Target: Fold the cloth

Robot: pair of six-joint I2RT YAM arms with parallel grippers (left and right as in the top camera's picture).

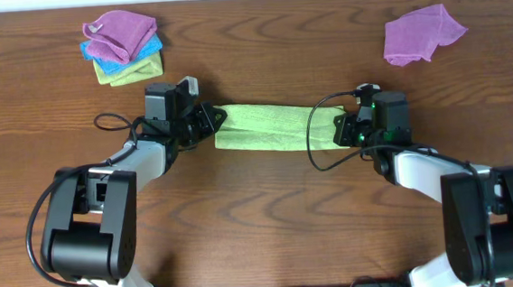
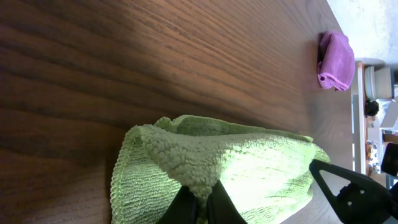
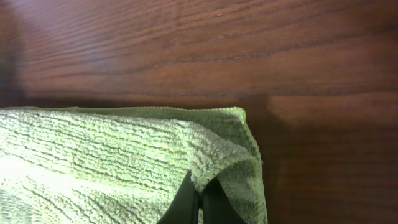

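A light green cloth (image 1: 269, 127) lies as a long folded strip across the middle of the wooden table. My left gripper (image 1: 208, 121) is shut on its left end; the left wrist view shows the fingers (image 2: 202, 202) pinching a fold of the cloth (image 2: 249, 168). My right gripper (image 1: 344, 126) is shut on its right end; the right wrist view shows the fingers (image 3: 199, 202) pinching the cloth's corner (image 3: 124, 162). The cloth stretches between the two grippers, low over the table.
A stack of folded cloths, purple on blue on green (image 1: 123, 46), sits at the back left. A crumpled purple cloth (image 1: 421, 34) lies at the back right; it also shows in the left wrist view (image 2: 336, 60). Black cables loop beside both wrists.
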